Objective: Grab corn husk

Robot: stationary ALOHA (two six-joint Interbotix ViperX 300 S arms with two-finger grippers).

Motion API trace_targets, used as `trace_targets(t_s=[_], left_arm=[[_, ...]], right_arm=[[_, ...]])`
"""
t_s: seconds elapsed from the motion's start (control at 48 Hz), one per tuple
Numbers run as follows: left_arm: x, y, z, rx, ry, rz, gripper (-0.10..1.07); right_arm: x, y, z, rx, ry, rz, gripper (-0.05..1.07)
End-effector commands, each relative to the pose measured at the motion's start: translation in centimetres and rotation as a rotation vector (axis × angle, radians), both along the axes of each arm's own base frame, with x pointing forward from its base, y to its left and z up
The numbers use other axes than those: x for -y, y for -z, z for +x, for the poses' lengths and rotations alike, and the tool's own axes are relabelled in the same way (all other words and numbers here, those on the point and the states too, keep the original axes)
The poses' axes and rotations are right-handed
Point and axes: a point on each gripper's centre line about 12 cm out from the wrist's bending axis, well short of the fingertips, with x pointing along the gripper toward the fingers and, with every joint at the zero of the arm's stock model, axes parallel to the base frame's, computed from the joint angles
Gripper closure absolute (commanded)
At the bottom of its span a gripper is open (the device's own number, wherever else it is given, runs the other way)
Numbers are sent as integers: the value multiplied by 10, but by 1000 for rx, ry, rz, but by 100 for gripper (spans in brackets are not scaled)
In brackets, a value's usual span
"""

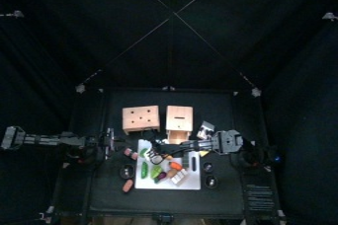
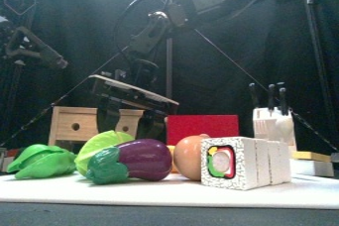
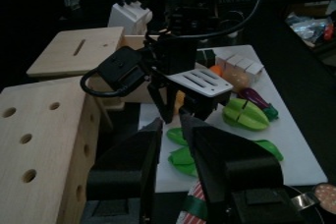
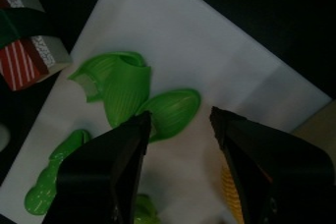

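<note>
Right tool wide open above the corn husk; we'd drop straight, straddle the leaf at 12 o'clock, then pinch.

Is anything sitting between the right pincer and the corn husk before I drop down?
Nothing visible. The right pincer hangs open just over the green corn husk on the white mat, with only bare mat between them.
</note>
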Motion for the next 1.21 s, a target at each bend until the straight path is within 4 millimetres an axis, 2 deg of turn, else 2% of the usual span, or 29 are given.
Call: trace_targets(t_s=[0.0, 0.396, 0.667, 0.771, 0.917, 1.188], left_arm=[[-1, -9, 3, 26, -3, 0, 30], [-1, -8, 3, 23, -5, 0, 30], [-1, -8, 3, 21, -4, -1, 30], [-1, -8, 3, 21, -4, -1, 30], [-1, -8, 3, 23, -5, -2, 30], [-1, -7, 2, 21, -4, -2, 30]], right_arm=[[4, -15, 6, 42, 12, 7, 16], [4, -18, 10, 33, 12, -6, 16], [10, -58, 10, 5, -3, -87, 16], [9, -66, 15, 8, -35, -84, 16], [5, -60, 22, -16, -78, -47, 16], [5, -46, 14, -114, -143, -49, 16]])
